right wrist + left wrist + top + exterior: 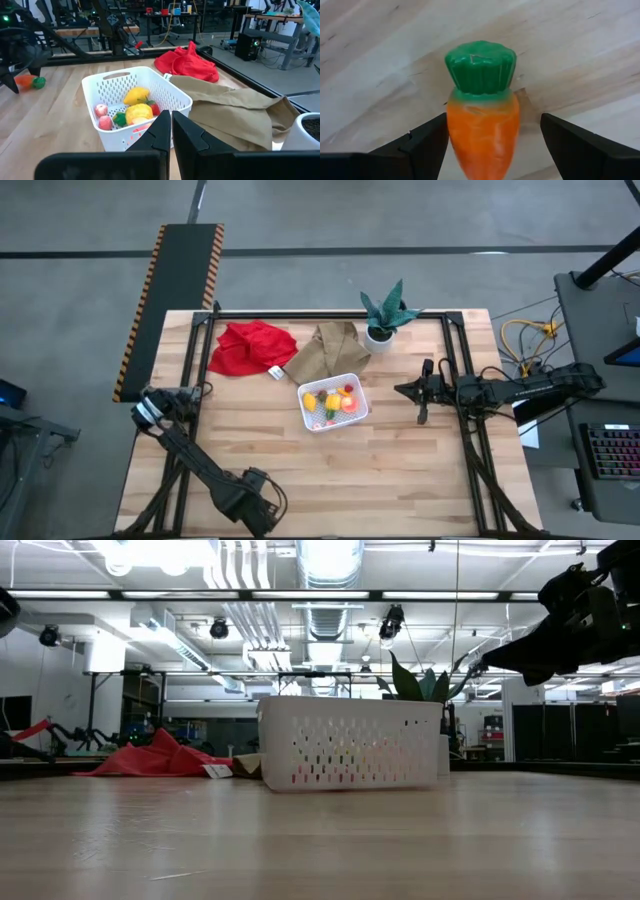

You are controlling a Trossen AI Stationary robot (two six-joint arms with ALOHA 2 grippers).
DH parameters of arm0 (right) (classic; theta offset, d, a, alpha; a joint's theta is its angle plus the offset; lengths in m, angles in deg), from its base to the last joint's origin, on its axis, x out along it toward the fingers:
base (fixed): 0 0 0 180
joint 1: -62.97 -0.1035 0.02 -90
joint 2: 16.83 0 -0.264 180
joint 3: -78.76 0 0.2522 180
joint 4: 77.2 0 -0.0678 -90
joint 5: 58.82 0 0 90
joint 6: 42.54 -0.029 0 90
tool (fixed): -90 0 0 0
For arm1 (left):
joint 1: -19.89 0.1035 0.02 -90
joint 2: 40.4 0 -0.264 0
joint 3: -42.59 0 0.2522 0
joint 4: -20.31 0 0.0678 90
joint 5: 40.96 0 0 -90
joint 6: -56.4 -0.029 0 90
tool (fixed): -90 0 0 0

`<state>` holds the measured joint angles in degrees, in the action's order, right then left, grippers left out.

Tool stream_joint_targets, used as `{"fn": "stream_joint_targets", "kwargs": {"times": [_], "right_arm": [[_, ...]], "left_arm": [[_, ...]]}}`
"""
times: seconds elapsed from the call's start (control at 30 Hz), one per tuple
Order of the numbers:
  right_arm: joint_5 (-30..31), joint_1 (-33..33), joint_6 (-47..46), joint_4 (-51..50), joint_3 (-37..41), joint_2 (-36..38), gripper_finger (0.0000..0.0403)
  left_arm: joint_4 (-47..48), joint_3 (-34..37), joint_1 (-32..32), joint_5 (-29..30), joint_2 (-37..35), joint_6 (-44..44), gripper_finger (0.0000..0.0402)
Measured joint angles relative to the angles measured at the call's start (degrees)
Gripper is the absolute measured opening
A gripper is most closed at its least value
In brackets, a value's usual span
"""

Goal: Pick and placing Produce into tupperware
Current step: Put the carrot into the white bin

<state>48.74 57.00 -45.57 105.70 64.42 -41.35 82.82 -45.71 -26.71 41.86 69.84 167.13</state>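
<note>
Looking down: your left gripper [262, 505] sits at the near edge of the table [400, 470], well apart from the white basket [309, 421] near the centre, which already holds several pieces of produce [333, 402]. The right gripper [422, 392] waits just beside the basket, off its right wall. A red cloth [252, 346], a brown bag [325, 348] and a potted plant [386, 314] lie toward the far edge.

Table level: the basket [350, 743] stands flat on the wood, the red cloth [160, 756] to one side; a dark arm hangs high at the upper right, clear of the table.

Left wrist: an orange carrot [482, 130] with a green top stands between the fingers [425, 145]. One finger touches its side; the other is apart from it, so you cannot call this a firm grasp. The hand reads as spread, not clamped.

Right wrist: the fingers [155, 135] are pressed together, holding nothing. The lemon [136, 95] and berries [101, 110] lie inside the basket [177, 101]; the carrot [27, 81] shows far off by the other arm.

Risk: lift before both fingers bite and the carrot may tip or roll along the table, since its smooth, tapering body gives little to hold.
</note>
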Motion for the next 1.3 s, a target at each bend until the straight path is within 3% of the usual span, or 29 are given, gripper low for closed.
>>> {"fn": "stream_joint_targets", "kwargs": {"times": [0.27, 0.67, 1.13, 1.3], "right_arm": [[0.0, 0.0, 0.0, 0.0, 0.0, 0.0, 0.0009], [0.0, 0.0, 0.0, 0.0, 0.0, 0.0, 0.0009], [0.0, 0.0, 0.0, 0.0, 0.0, 0.0, 0.0009], [0.0, 0.0, 0.0, 0.1, 0.0, 0.0, 0.0009]], "left_arm": [[-0.6, 1.0, 0.0, -0.7, -0.1, -1.8, 0.0283], [-0.2, 1.1, 0.0, -2.9, -0.2, -2.1, 0.0149], [2.5, 1.3, 0.7, -3.2, -1.5, -3.0, 0.0154], [6.3, 1.3, 2.8, -0.2, -3.6, -6.4, 0.0149]]}}
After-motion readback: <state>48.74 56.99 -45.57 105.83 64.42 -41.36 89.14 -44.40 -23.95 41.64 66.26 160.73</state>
